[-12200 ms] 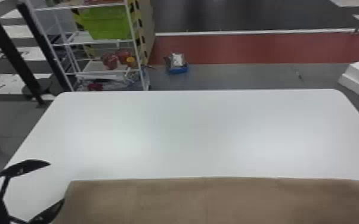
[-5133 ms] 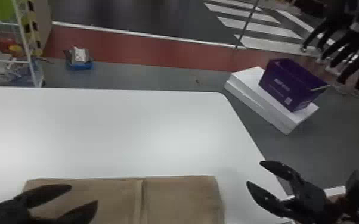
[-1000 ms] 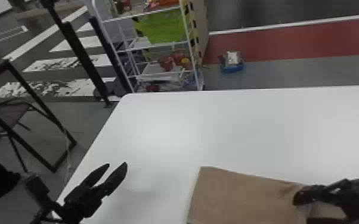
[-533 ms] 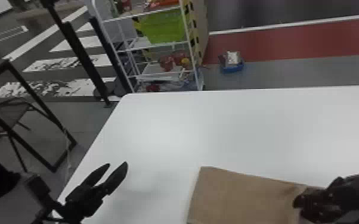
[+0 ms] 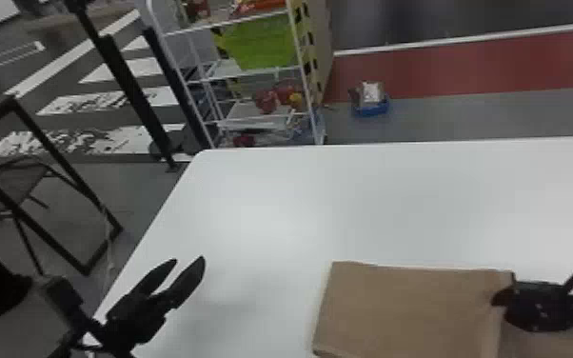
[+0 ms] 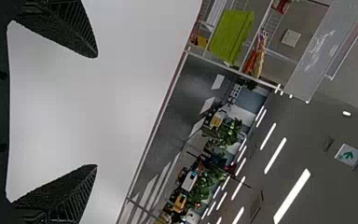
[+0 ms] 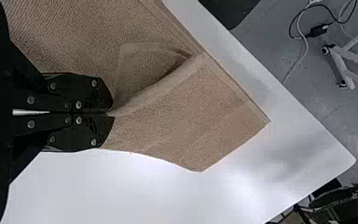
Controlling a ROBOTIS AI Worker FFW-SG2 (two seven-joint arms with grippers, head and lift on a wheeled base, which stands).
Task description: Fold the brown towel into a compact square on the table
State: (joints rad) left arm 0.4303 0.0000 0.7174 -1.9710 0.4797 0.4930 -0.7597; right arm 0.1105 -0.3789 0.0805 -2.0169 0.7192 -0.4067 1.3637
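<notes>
Brown towel (image 5: 409,304) held in my right claw (image 5: 500,297)

Nearest me, my left claw (image 5: 189,261) stands with its fingers wide apart, over the bench (image 5: 395,204) and well to the left of the towel. My right claw is closed on a fold of the cloth at the towel's right part. The towel lies on the near part of the bench; my head view gives me its flat, squared left side. My right wrist view adds the pinched ridge running out from the fingertips to a long edge, and a flat end of cloth past it.

Farther off, on the floor, that same wrist view shows me a black cable (image 7: 335,19) and white metal legs (image 7: 347,70). Past the bench, the head view has a white rack (image 5: 307,100) with a green bin (image 5: 264,43), and a blue container (image 5: 370,109) on the floor. Farthest, my left wrist view picks up a grey banner (image 6: 324,51) with white print, a green-and-white arrow sign (image 6: 348,155) and bright ceiling lights (image 6: 291,196).
</notes>
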